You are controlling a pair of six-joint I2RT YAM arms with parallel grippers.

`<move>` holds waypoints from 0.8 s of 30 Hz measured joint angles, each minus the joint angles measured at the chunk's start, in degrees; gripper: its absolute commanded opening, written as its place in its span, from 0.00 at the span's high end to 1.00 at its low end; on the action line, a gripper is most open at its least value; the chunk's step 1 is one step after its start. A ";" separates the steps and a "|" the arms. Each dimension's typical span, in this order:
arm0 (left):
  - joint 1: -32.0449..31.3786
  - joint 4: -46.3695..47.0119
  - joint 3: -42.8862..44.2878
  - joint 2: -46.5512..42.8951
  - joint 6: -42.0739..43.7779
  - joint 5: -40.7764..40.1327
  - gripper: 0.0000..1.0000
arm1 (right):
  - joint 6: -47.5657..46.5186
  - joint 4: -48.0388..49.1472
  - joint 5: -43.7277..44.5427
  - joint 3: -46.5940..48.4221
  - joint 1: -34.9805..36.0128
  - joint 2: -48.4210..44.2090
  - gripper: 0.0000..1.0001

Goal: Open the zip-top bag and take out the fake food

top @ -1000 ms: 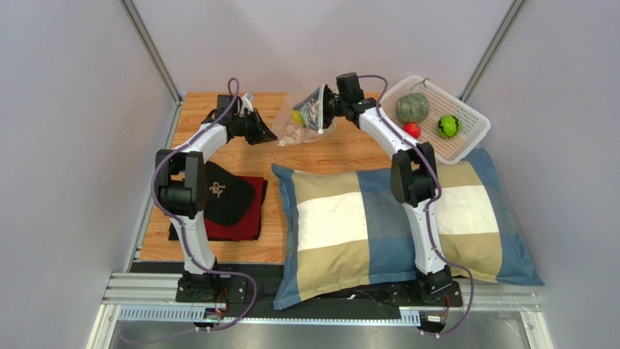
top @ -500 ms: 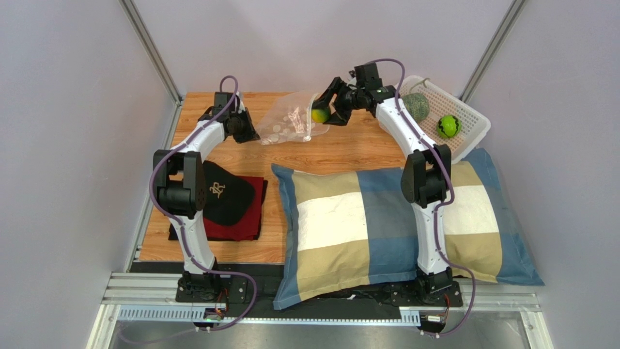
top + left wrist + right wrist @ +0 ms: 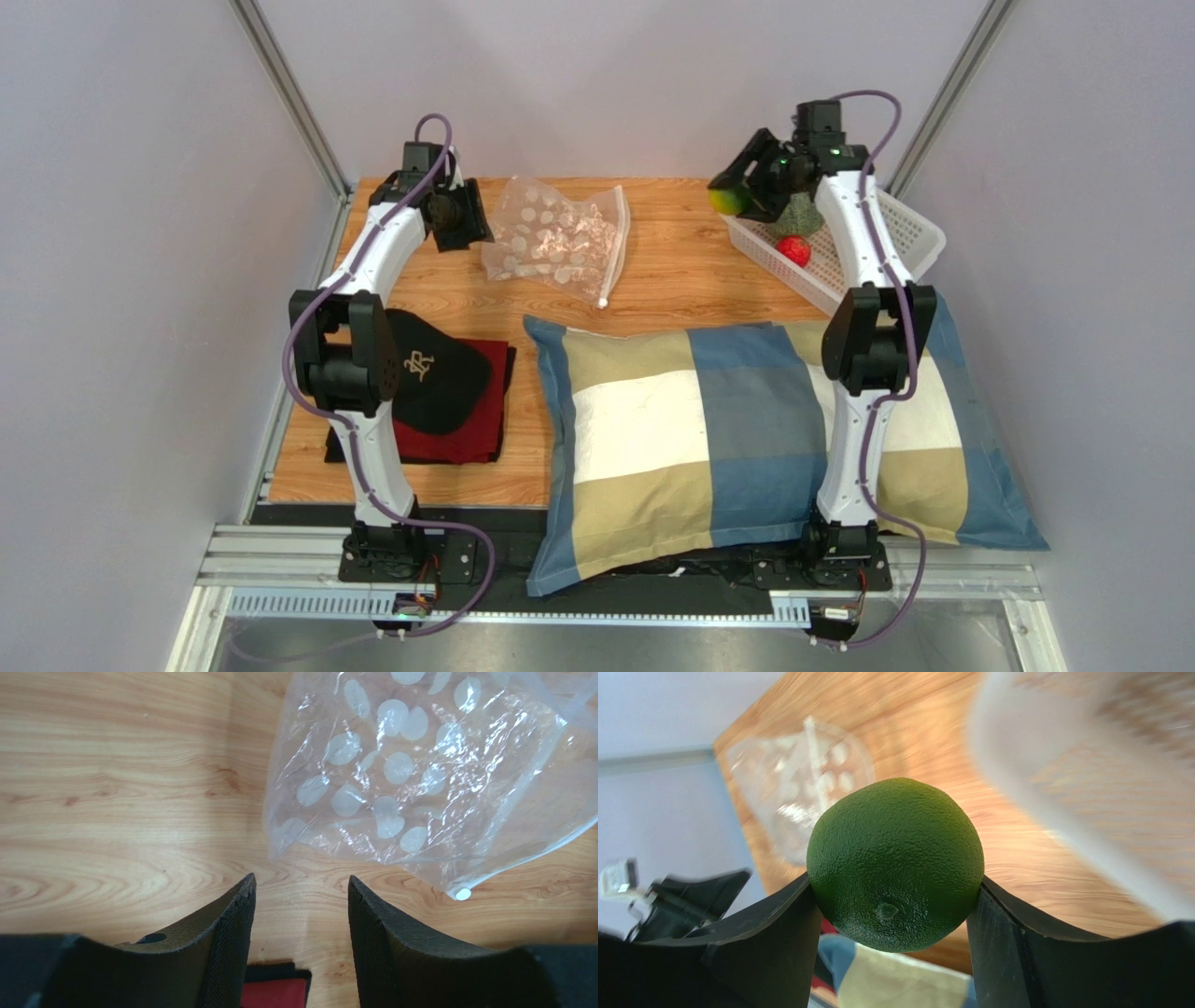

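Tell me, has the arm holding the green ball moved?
Yes. The right gripper, holding the green ball, swung rightward from the bag to the white basket.

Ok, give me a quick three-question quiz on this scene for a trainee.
1. True or false: the right gripper holds a green ball.
2. The bag lies on: A) the table; B) the pillow; C) the basket.
3. Fill the blank: the left gripper is ___, with nothing in it.

Key: 1 true; 2 A; 3 open.
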 measured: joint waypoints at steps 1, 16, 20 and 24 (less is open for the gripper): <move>0.00 -1.51 0.81 0.00 0.13 -0.96 0.43 | -0.50 -0.61 0.87 0.00 -0.94 0.00 0.96; -9.16 -9.16 -4.24 -22.27 1.44 -7.54 0.48 | -9.99 -9.07 12.85 4.09 -6.51 3.02 0.52; -14.45 -7.15 -10.51 -28.63 0.35 -5.33 0.44 | -10.71 -9.09 13.53 4.17 -6.29 5.81 0.30; -18.47 -6.80 -15.52 -33.35 -0.83 -4.04 0.29 | -11.72 -9.16 14.40 4.17 -6.32 7.02 0.02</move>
